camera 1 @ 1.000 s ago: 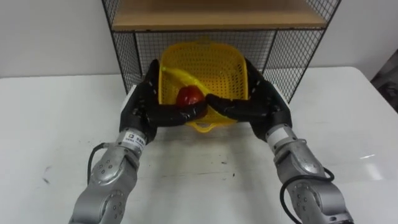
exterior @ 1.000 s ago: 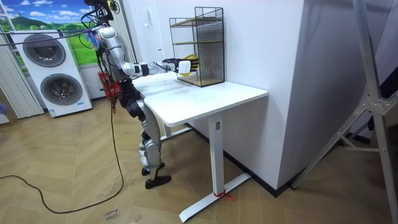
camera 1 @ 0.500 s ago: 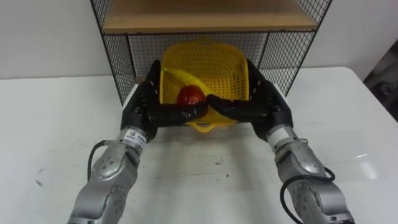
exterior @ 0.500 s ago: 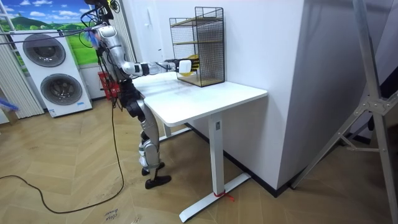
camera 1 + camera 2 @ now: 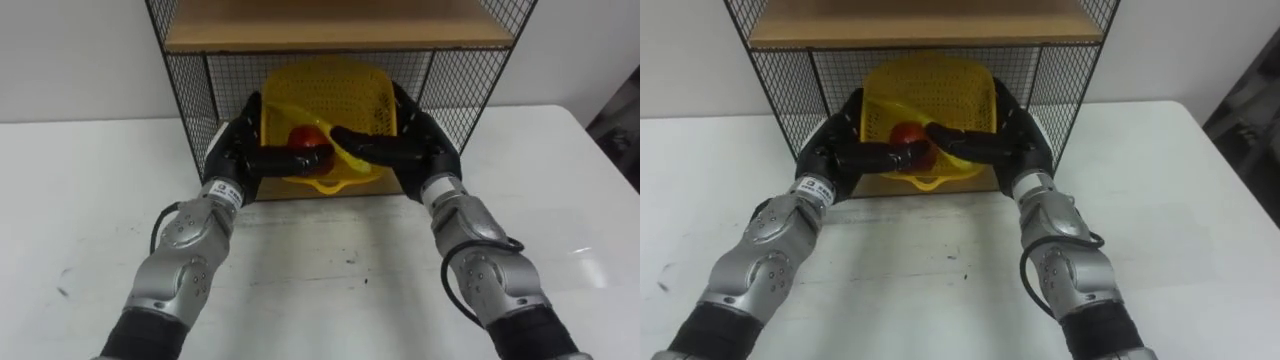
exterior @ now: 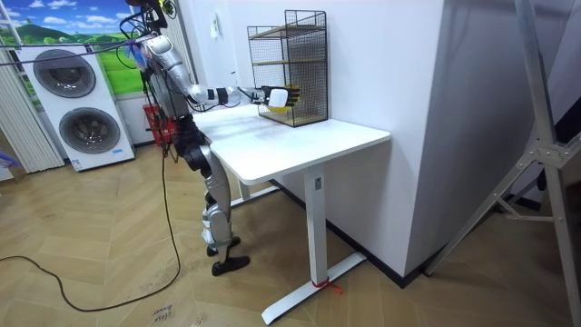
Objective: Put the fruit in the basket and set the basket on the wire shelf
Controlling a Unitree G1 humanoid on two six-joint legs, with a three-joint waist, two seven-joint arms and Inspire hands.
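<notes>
The left hand (image 5: 235, 160) clamps the basket's (image 5: 335, 95) left wall at 9 o'clock, fingers laid flat up the mesh and thumb hooked across the near rim towards the apple (image 5: 305, 137). The yellow basket sits between the hands in the mouth of the shelf's (image 5: 190, 90) lower bay, under the wooden board (image 5: 340, 25). Its long axis runs 6 to 12 o'clock, with the near handle at 6 towards the robot and the far end inside the wire cage. Its open mouth is tipped up and towards the robot. Whether its base rests on the bay's floor cannot be told. Inside, the red apple lies near the front rim, and the banana (image 5: 310, 118) slants across it from about 10 to 4 o'clock. The right hand (image 5: 420, 150) mirrors the left at 3 o'clock, fingers flat along the right wall and thumb curled over the front rim towards 9. In the room view the robot stands at the end of the white table (image 5: 330, 270) on the room view's left, both arms stretched out level to the shelf. A second ago the basket's near handle hung out over the table in front of the shelf. Now both arms reach farther, and the basket is deeper in the bay, its near handle at the front edge of the bay's floor. The grip is the same as before.
</notes>
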